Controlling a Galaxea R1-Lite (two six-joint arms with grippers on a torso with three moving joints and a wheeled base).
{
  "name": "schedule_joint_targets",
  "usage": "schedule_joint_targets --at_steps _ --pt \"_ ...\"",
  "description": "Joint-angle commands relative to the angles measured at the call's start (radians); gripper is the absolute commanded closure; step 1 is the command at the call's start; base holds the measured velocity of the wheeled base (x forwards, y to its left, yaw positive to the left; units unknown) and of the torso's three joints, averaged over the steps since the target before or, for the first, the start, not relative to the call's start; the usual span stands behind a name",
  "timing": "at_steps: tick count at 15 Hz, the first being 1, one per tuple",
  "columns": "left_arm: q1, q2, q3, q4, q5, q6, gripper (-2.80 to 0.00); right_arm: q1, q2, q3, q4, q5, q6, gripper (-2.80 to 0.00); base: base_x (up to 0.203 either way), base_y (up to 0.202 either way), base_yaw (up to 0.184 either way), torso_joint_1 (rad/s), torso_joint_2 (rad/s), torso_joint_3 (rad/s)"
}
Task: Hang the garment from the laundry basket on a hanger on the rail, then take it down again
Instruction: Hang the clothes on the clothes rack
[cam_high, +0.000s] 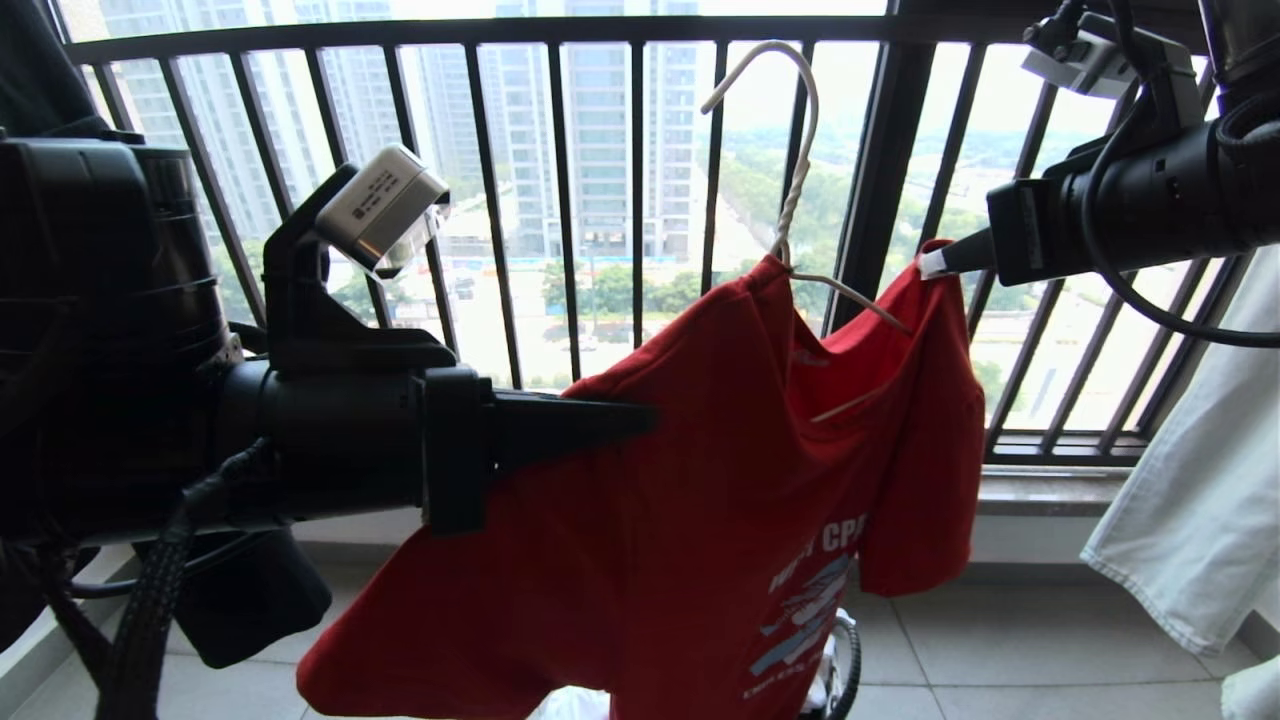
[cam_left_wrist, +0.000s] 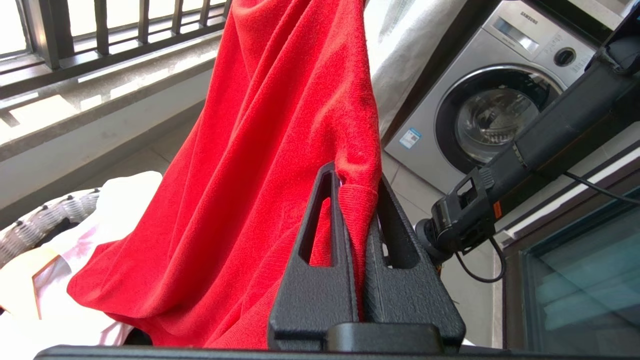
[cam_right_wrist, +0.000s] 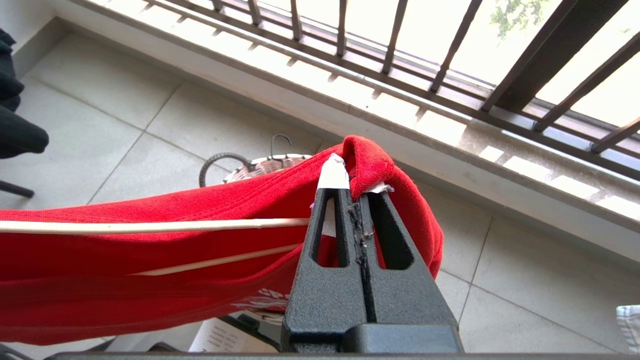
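The red garment hangs in mid-air between my two grippers, in front of the window. The white wire hanger sits in its neck opening with the hook standing free above the collar. My left gripper is shut on one shoulder, with a fold of red cloth pinched between its fingers. My right gripper is shut on the other shoulder fold, beside the hanger's wire. The laundry basket stands on the floor below the shirt. The rail is out of view.
The dark barred window railing and a stone sill lie right behind the shirt. A white cloth hangs at the right. A washing machine stands to the side. White laundry lies in the basket.
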Motion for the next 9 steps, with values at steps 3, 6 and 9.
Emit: schedule_joint_targets --at_steps 3,6,9 --pt "-0.050 0.138 -0.026 -0.108 0.110 0.003 0.00 0.015 0.106 -0.145 -0.002 0.001 -0.058 0.00 0.000 0.000 0.000 0.000 0.00 0.000" --pt "-0.118 0.225 -0.076 -0.165 0.239 0.055 0.00 0.056 0.103 -0.144 -0.060 0.001 -0.089 0.00 0.000 0.000 0.000 0.000 0.00 0.000" --pt "-0.169 0.267 -0.076 -0.168 0.270 0.076 0.00 0.069 0.095 -0.143 -0.096 0.005 -0.167 0.00 0.000 0.000 0.000 0.000 0.00 0.000"
